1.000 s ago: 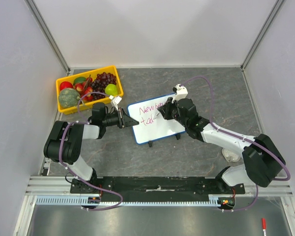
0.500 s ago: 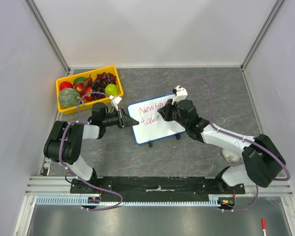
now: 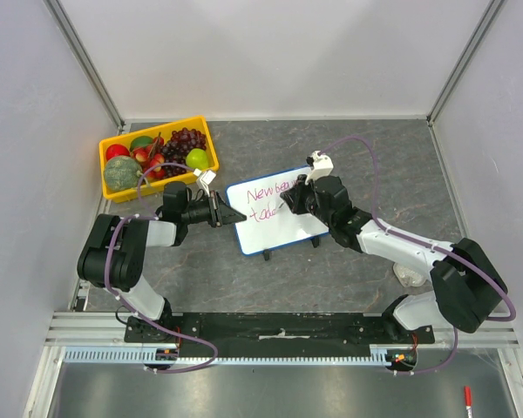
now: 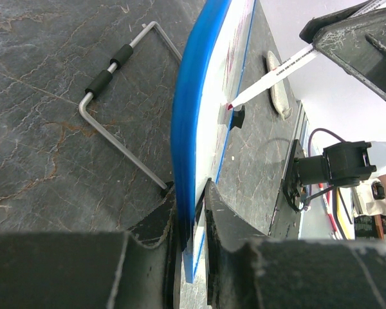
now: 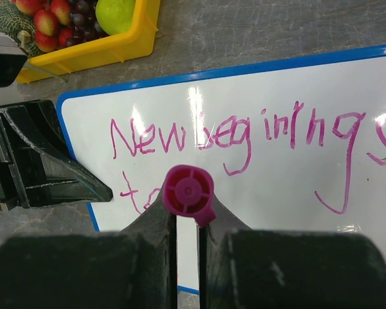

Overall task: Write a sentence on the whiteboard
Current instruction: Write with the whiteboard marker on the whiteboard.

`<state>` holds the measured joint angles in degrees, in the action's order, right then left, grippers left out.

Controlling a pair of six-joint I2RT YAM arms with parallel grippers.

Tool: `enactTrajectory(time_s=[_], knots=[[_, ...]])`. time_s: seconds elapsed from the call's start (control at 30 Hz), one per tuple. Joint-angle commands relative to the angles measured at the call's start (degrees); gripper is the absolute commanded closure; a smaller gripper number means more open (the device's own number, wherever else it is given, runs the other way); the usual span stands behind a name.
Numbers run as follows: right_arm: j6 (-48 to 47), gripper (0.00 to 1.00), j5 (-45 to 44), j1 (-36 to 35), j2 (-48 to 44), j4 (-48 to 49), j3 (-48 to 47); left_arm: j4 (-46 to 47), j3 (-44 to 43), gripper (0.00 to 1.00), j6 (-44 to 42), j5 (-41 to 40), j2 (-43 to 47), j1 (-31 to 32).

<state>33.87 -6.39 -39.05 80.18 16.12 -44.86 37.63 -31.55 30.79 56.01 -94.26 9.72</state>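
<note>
**Board could twist or tip under the marker's push**

The whiteboard (image 3: 275, 228) stands tilted on its feet mid-table. The left gripper (image 4: 192, 215) is clamped on its blue left edge. The right gripper (image 5: 186, 222) is closed around a pink marker (image 5: 188, 192), with the tip touching the board on the second line. The sentence (image 5: 244, 135) shows "New beginnings" on top and about "toda" below, still being written; I judge the writing about half done.

The main risk is the hold: the left jaws pinch only a thin rim, while the marker presses well away from them. A hard stroke could swing the board in that pinch or rock it back on its wire leg (image 4: 101, 80), smearing letters. Too light a touch would leave gaps. If the marker slides in its jaws, the line could drift toward the lower frame.
</note>
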Motion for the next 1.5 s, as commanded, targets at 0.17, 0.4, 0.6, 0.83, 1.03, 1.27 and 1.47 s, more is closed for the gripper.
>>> enactTrajectory(time_s=[0.17, 0.4, 0.6, 0.83, 1.03, 1.27, 1.47], knots=[[-1.7, 1.00, -4.6, 0.3, -0.7, -0.6, -3.9, -2.4, -0.4, 0.98, -4.4, -2.9, 1.2, 0.1], [-2.1, 1.00, -4.1, 0.4, 0.0, -1.1, -4.9, -2.5, -0.4, 0.98, -4.6, -2.9, 1.3, 0.1], [-2.2, 1.00, -3.7, 0.4, -0.2, -1.4, -2.6, -2.4, -0.5, 0.98, -4.5, -2.8, 1.1, 0.1], [-2.1, 1.00, -2.9, 0.3, -0.5, -1.7, 0.0, -2.5, -0.4, 0.98, -4.5, -2.9, 1.1, 0.1], [-2.3, 1.00, -2.9, 0.4, -1.1, -2.0, 1.3, -2.4, -0.4, 0.98, -4.4, -2.8, 0.9, 0.1], [-2.3, 1.00, -3.7, 0.4, -2.6, -2.4, 0.8, -2.4, -0.5, 0.98, -4.4, -2.8, 1.1, 0.1], [-2.4, 1.00, -3.8, 0.5, -3.4, -2.9, -1.8, -2.5, -0.4, 0.98, -4.4, -2.9, 1.1, 0.1]])
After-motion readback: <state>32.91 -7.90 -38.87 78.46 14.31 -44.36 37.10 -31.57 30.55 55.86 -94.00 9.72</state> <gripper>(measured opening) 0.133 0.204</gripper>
